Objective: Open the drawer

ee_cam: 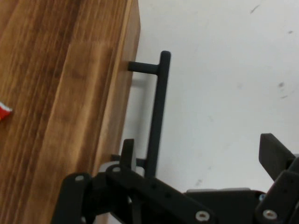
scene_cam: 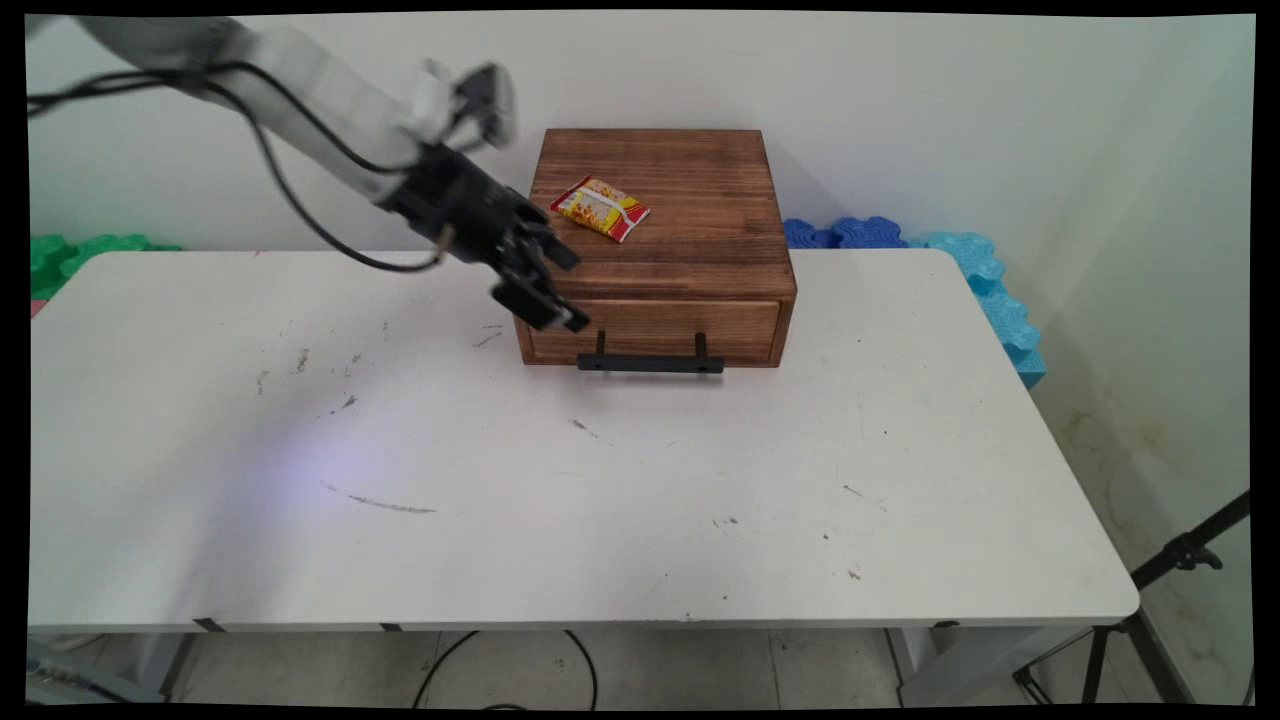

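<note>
The black two-finger pincer [scene_cam: 545, 290] is hanging released beside the brown wooden drawer box's [scene_cam: 690, 215] black bar handle [scene_cam: 650, 362]; a red-yellow snack packet [scene_cam: 600, 208] is lying on top.

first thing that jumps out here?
The wooden box at the table's far middle, with a red and yellow packet on top and a black handle on its shut drawer front. The open gripper hangs at the box's front left corner, near the handle's left end.

arm: black jaws [scene_cam: 548, 292] spread, by wooden drawer box [scene_cam: 660, 250] front-left corner | snack packet [scene_cam: 600, 208] atop box
</note>
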You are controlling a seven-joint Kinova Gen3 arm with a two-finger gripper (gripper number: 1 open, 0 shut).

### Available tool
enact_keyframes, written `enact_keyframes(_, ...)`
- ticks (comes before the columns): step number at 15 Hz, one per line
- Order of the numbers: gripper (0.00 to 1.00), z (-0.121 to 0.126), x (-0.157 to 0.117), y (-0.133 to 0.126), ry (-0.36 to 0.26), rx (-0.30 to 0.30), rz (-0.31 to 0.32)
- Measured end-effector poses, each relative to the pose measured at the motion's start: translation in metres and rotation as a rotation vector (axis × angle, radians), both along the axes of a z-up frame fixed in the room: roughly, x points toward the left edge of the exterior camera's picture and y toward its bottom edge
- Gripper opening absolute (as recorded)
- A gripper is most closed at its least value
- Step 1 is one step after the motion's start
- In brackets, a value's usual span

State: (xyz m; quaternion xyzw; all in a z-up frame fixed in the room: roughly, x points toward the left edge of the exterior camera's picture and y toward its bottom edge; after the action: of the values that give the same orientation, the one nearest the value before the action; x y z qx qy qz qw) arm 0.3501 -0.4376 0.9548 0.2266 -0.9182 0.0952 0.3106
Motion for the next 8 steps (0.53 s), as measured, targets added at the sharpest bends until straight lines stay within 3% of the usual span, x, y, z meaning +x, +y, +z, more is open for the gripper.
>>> enact_keyframes(8, 1.0, -0.064, -0.063, -0.034, -0.138, -0.002, -0.045)
